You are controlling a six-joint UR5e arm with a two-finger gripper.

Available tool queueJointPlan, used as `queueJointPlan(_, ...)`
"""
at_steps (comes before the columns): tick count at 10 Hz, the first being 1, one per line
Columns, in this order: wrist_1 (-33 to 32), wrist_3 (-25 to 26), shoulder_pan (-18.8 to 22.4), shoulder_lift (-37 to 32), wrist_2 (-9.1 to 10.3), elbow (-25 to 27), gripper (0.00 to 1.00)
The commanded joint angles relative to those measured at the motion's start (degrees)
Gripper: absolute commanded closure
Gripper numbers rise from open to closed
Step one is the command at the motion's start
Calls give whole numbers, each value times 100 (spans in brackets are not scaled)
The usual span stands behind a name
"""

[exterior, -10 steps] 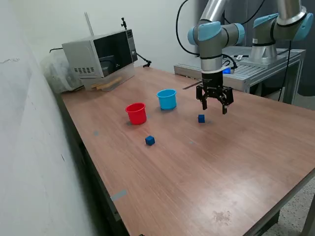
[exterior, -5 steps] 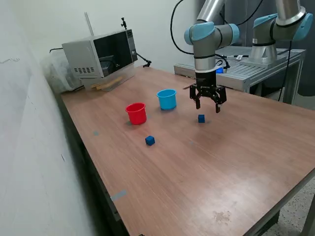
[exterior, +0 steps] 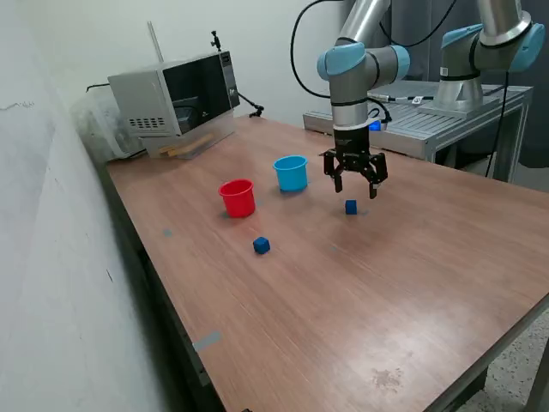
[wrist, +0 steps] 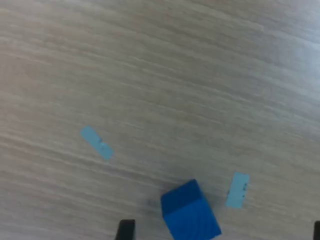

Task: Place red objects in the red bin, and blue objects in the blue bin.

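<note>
Bare tabletop (exterior: 412, 257) surrounds blue cube (exterior: 351, 207) under spread fingers (exterior: 372, 190).

Silver-grey tubular arm (exterior: 356, 30) links with light blue caps at the joints (exterior: 341, 62). Cylindrical grey wrist section (exterior: 349, 116) banded in darker rings. Black cable looped from the upper link down toward the wrist. Black tool (exterior: 352, 184) below the wrist, compact body with two dark fingers (exterior: 371, 176) spread apart. In the wrist view, only two black fingertip ends (wrist: 126, 230) visible at the picture's edge. Markings and screws too small to tell.
</note>
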Motion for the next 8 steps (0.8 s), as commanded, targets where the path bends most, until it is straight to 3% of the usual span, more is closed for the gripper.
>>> queueJointPlan(1, -22, -250, 48, 11, 25, 12, 0)
queueJointPlan(8, -136, -461, 75, 116, 69, 47, 0)
